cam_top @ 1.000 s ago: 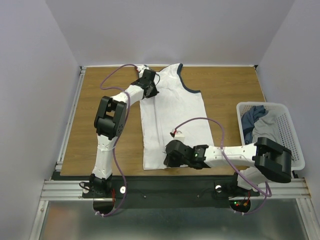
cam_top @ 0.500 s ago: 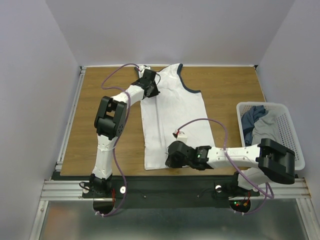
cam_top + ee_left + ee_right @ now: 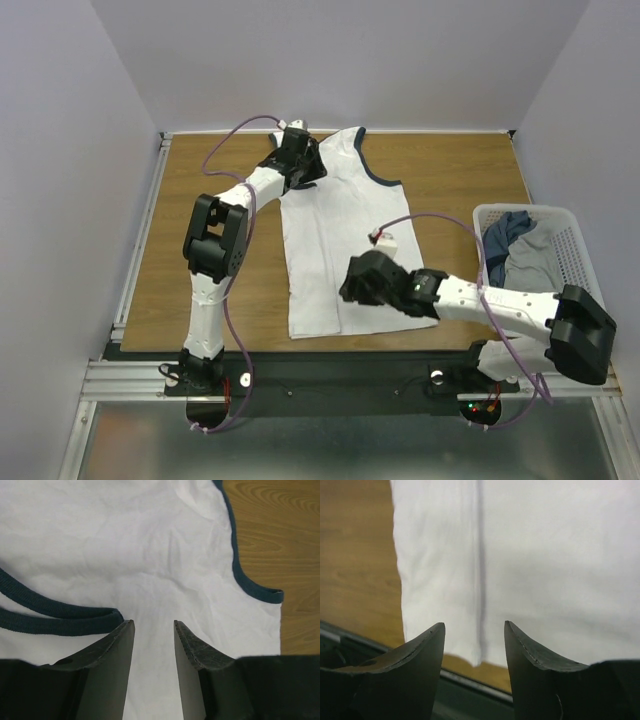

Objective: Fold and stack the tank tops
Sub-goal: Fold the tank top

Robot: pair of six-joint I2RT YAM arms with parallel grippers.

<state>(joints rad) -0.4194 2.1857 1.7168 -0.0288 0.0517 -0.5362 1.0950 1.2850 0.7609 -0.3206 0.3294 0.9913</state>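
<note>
The right gripper (image 3: pixel 474 624) hangs with its fingers spread and nothing between them, above the near hem of the white tank top (image 3: pixel 340 230), which lies flat on the table (image 3: pixel 200 220). In the right wrist view the hem's corner sits just beyond the gap between the fingers. A straight crease (image 3: pixel 480 570) runs away from it up the cloth, and bare wood shows off to one side. From this gripper the top stretches away toward the far edge of the table, where the left gripper (image 3: pixel 153 622) hovers over its shoulder area, fingers likewise parted and empty. White cloth shows through that gap, with the navy edging of one armhole just beside one finger and that of the other armhole further off past the other. Well out to the right gripper's right stands a white mesh basket (image 3: pixel 497 209) holding a grey top (image 3: pixel 535 255) and a dark blue top (image 3: pixel 505 232).
</note>
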